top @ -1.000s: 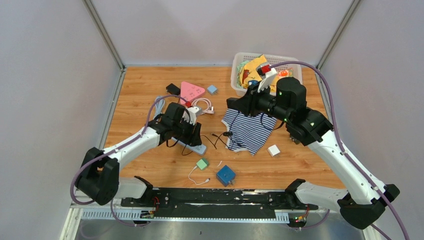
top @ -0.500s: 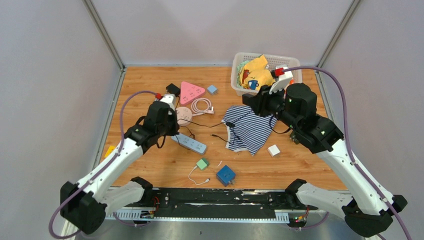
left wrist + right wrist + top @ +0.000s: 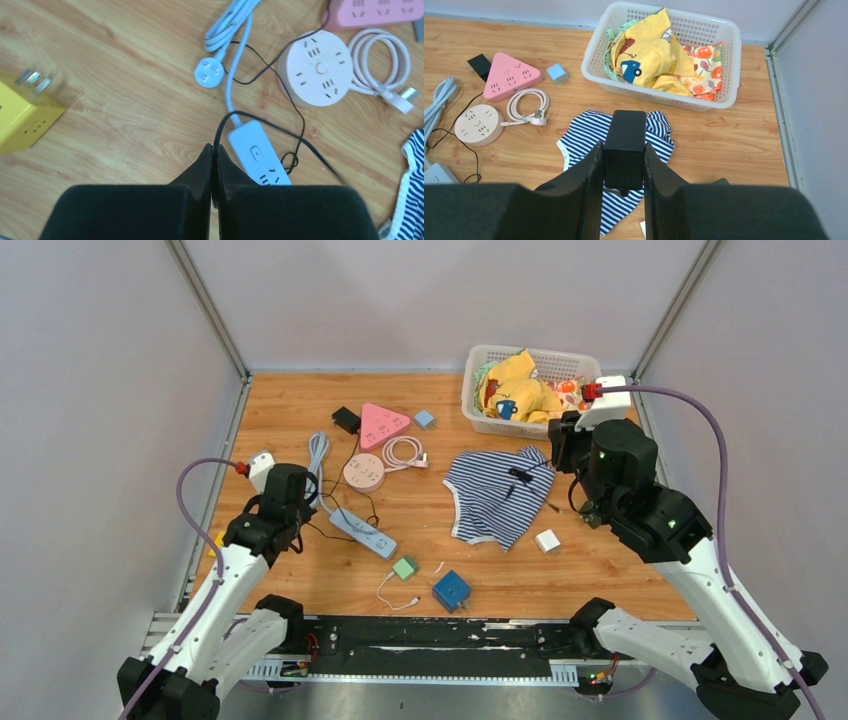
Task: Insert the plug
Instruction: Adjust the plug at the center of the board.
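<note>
My right gripper [image 3: 623, 150] is shut on a black plug block [image 3: 625, 135] with a short cable stub, held above a striped shirt [image 3: 659, 131]. In the top view it [image 3: 557, 445] is right of the shirt [image 3: 490, 502]. My left gripper [image 3: 215, 150] is shut on a thin black cable [image 3: 260, 125] just short of the near end of a light blue power strip [image 3: 257, 155]. In the top view it [image 3: 300, 515] is left of the strip [image 3: 362, 531]. A round pink socket [image 3: 363, 471] and a pink triangular socket [image 3: 383, 423] lie behind the strip.
A white basket [image 3: 535, 350] of clothes stands at the back right. Green [image 3: 404, 567], blue [image 3: 452, 589] and white [image 3: 547, 540] cubes lie near the front. A yellow cube adapter [image 3: 20, 117] lies at the far left. A coiled white cable [image 3: 403, 452] lies beside the round socket.
Both arms have pulled apart: the left gripper moved left, the right gripper moved right and back. The black cable has shifted across the table with them.
</note>
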Controlling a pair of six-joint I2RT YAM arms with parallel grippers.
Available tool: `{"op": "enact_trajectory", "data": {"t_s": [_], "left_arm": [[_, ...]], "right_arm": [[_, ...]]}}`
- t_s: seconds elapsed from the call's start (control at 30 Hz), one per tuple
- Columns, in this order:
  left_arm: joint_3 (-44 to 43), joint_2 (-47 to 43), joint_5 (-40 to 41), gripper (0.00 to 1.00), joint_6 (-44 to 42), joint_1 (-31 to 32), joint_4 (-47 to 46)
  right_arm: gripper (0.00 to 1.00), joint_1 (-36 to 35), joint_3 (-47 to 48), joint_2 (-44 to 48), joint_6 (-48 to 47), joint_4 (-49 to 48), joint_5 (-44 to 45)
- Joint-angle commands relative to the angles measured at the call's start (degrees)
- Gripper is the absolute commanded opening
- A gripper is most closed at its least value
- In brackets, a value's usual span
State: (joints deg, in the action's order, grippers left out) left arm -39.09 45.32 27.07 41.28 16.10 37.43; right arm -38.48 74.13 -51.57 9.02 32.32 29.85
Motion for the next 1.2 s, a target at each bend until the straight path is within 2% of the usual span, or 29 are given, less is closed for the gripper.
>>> {"op": "enact_trajectory", "data": {"t_s": [0.0,0.17,0.27,0.4,0.5,0.63,0.77,0.83,0.97,1.07,1.17], "left_arm": [[-0.5,3.25,6.14,0.0,7.41,-1.18,4.55],[1.85,2.89,6.91,0.0,13.5,-4.94,5.02],[1.98,3.17,7.65,0.03,16.03,-6.31,6.18],[2.86,2.0,9.45,0.32,19.19,-6.77,7.29],[3.72,0.41,10.36,0.48,20.33,-7.03,7.35],[3.17,-1.36,11.18,0.61,19.56,-7.13,6.84],[-0.02,-1.08,10.51,0.67,12.83,-7.11,6.65],[-1.18,-0.9,7.65,0.69,7.62,-7.09,4.83],[-1.21,-0.88,-6.47,0.68,-2.1,-7.13,-1.73],[1.27,-0.6,-20.47,0.65,-2.99,-7.13,-8.9],[4.5,0.93,-26.54,0.59,0.2,-7.13,-14.33]], "right_arm": [[0.0,0.29,0.36,1.75,-2.31,-0.88,-1.67],[0.0,0.31,-0.32,1.64,-2.34,0.62,6.28],[0.0,0.32,-0.75,2.63,-2.92,-0.26,4.45],[0.0,0.35,-1.96,3.09,-3.15,-1.87,-1.19],[0.0,0.35,-2.6,2.44,-3.95,-2.24,-9.68],[0.0,0.27,-2.74,0.36,-3.43,-2.17,-20.8],[0.0,0.28,-2.4,-3.99,-4.97,-1.55,-33.74],[0.0,0.29,-1.77,-6.82,-5.65,-0.79,-37.55],[0.0,0.05,0.32,-13.07,-6.95,0.49,-43.64],[0.0,-1.9,1.88,-17.33,-8.4,0.55,-44.48],[0.0,-4.65,4.17,-22.1,-10.53,1.06,-45.0]]}}
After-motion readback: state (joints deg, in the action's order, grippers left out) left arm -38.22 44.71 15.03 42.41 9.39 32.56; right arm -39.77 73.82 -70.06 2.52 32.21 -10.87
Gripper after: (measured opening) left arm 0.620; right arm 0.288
